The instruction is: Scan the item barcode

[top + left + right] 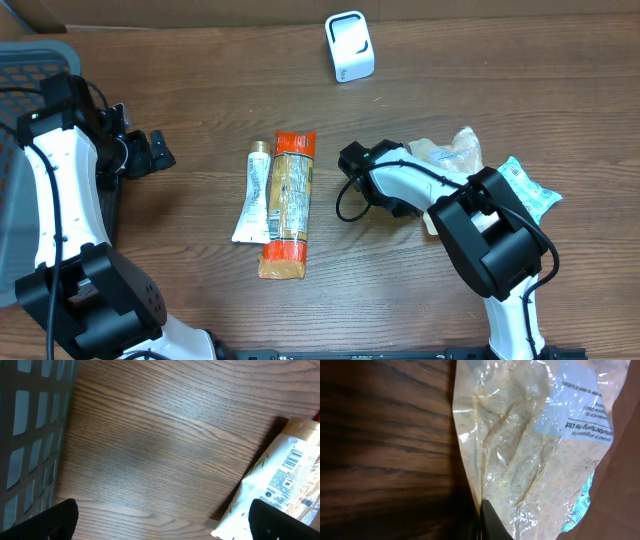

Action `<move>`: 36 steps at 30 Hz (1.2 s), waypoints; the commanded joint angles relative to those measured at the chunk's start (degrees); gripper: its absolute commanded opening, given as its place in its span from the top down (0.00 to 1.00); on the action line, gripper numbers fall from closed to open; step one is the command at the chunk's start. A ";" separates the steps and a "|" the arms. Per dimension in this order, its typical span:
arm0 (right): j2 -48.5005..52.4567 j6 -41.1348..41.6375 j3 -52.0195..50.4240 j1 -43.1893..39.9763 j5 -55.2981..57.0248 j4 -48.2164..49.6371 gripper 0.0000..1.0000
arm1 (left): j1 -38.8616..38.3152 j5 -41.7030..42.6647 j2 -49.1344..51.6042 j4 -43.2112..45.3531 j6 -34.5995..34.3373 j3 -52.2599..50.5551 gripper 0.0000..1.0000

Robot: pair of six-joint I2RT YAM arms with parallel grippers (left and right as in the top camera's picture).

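Right claw [487, 522]: jaws together at the crinkled edge of the clear packet [530, 445]; whether film is pinched I cannot tell. The packet lies right of centre, under my folded right arm, its long axis hidden, with a blue-white packet [527, 190] just beside. Tube [256, 195] and orange-topped pack [290, 205] lie mid-table; scanner [349, 46] stands far back. Left claw [160, 525]: jaws wide, well above the table [150, 445], near the basket [30, 425].

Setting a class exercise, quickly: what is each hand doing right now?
Left hand: open, empty.
Right hand: closed, apparently pinching the edge of the crinkly cream plastic packet.
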 commanded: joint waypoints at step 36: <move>-26.14 3.82 -23.67 -26.75 -84.21 31.36 0.96 | 0.35 0.22 0.42 0.02 -0.96 0.70 0.00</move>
